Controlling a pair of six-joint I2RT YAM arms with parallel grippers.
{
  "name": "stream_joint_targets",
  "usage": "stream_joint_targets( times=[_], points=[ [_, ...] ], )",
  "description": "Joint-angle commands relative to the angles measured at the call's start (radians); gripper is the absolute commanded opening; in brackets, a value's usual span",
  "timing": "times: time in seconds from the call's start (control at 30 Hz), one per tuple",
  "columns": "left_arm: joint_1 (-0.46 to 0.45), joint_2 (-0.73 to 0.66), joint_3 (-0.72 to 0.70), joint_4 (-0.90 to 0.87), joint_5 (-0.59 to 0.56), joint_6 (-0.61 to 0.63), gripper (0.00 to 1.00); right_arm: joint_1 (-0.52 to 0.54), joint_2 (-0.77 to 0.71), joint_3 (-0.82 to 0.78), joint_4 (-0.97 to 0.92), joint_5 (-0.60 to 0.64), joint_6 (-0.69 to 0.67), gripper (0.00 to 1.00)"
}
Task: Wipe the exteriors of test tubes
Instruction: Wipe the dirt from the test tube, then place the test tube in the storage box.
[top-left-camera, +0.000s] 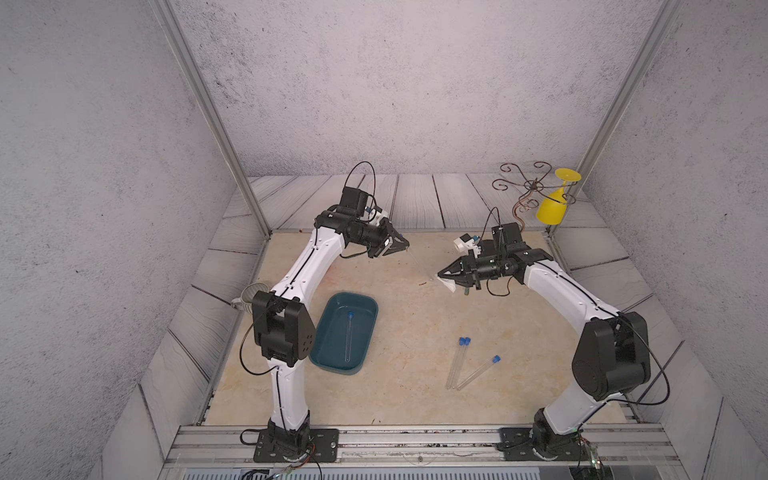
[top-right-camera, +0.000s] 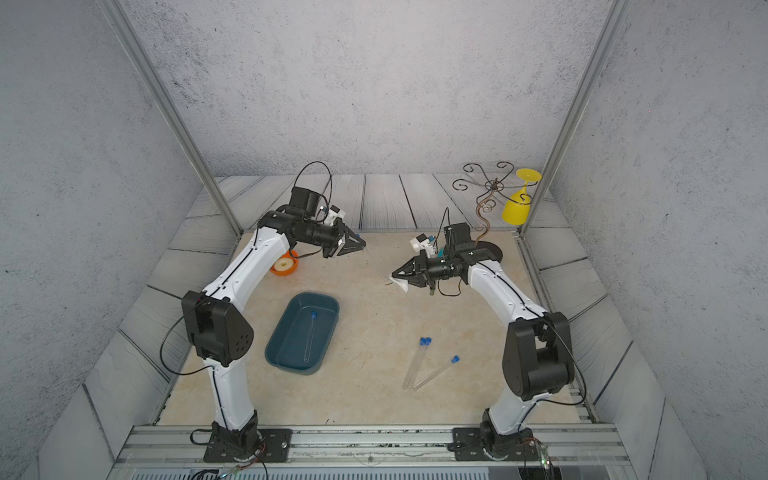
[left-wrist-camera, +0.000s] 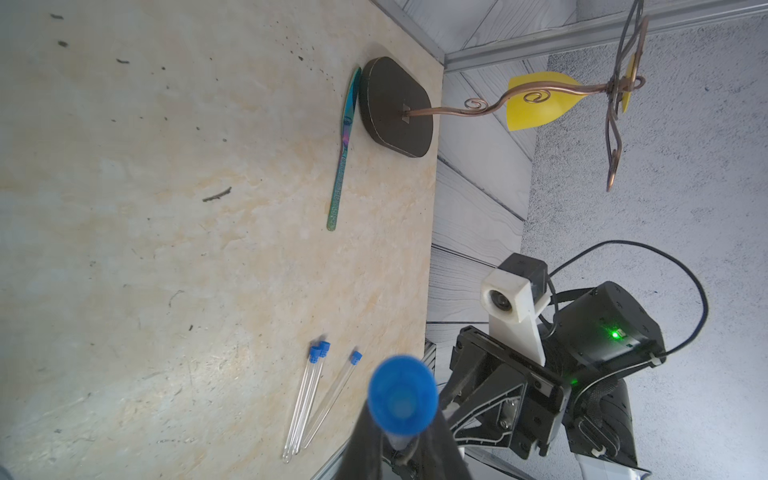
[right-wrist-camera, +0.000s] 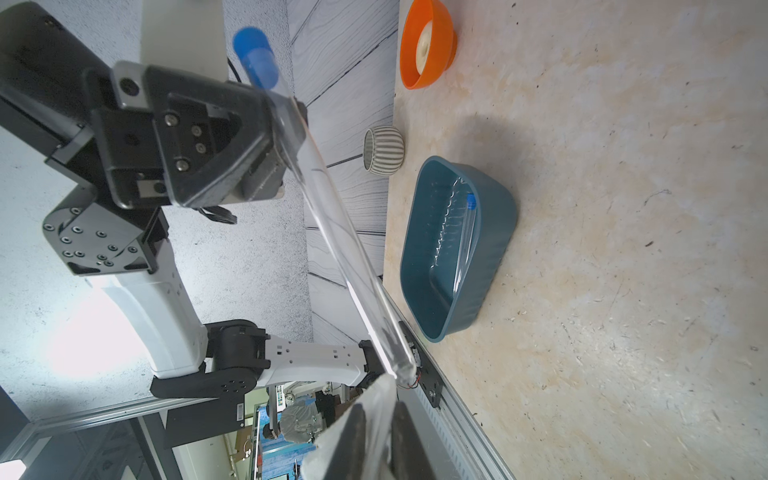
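Teal tray (top-left-camera: 330, 343), left of centre on the bench (top-left-camera: 415, 332), holds one test tube (top-left-camera: 348, 336) lying flat, long axis near-to-far, blue cap at the far end. Centre: the left claw (top-left-camera: 402, 245) is clamped on a second tube (right-wrist-camera: 332, 232) just below its blue cap; this tube runs rightward and toward the near edge, its rounded end meeting the right claw (top-left-camera: 441, 275), which is pinched together on a white wipe (top-left-camera: 448, 285) at that end. Right of centre, three loose tubes (top-left-camera: 456, 365) lie flat on the bench, caps far, rounded ends converging nearward.
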Motion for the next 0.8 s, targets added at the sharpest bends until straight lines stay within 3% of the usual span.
stream_joint_targets(
  times=[0.0,0.23,0.53,0.77],
  points=[
    [0.026,-0.031,-0.022,-0.036,-0.013,0.045,0.00,-0.001,-0.064,0.000,-0.012,-0.018,-0.012,0.15],
    [0.056,-0.110,-0.088,-0.232,-0.116,0.205,0.00,-0.011,-0.049,0.008,-0.017,0.000,-0.028,0.15],
    [0.155,-0.252,-0.310,-0.390,-0.371,0.424,0.01,-0.013,-0.027,-0.001,-0.019,0.010,-0.040,0.15],
    [0.165,-0.171,-0.312,-0.472,-0.564,0.565,0.01,-0.013,-0.025,-0.027,0.001,0.016,-0.028,0.15]
  ],
)
